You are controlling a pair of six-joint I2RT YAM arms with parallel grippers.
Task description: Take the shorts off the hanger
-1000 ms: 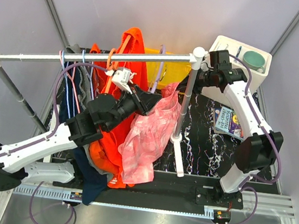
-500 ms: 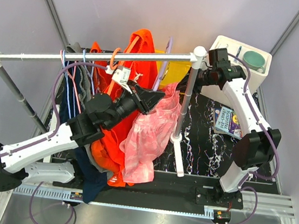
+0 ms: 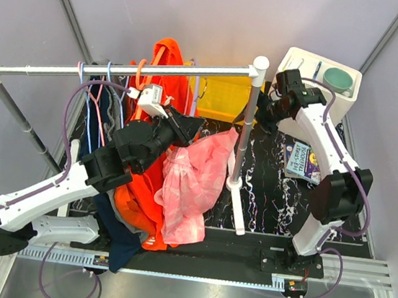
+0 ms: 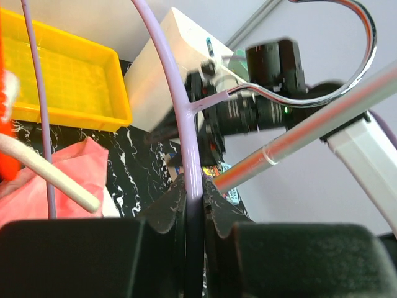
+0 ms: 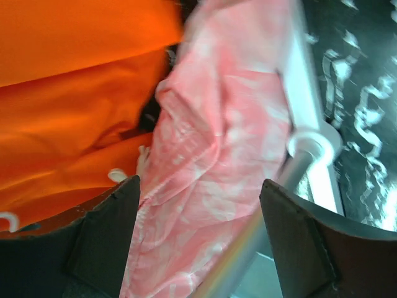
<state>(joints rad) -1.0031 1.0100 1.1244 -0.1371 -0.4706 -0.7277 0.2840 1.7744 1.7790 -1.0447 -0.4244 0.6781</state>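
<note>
Item, left claw: clamped on lilac hanger, we'd hold it level; right claw: agape, we'd pinch pink shorts at seven o'clock.

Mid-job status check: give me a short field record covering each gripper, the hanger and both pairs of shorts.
left gripper: shut on the lavender hanger, close to the rail
right gripper: open, fingers wide apart, holding nothing, facing the pink cloth
pink shorts: hanging in a bunch below the left gripper; cannot tell whether they are off the hanger
orange shorts: hanging at the rail, beside the pink pair, in neither gripper
</note>
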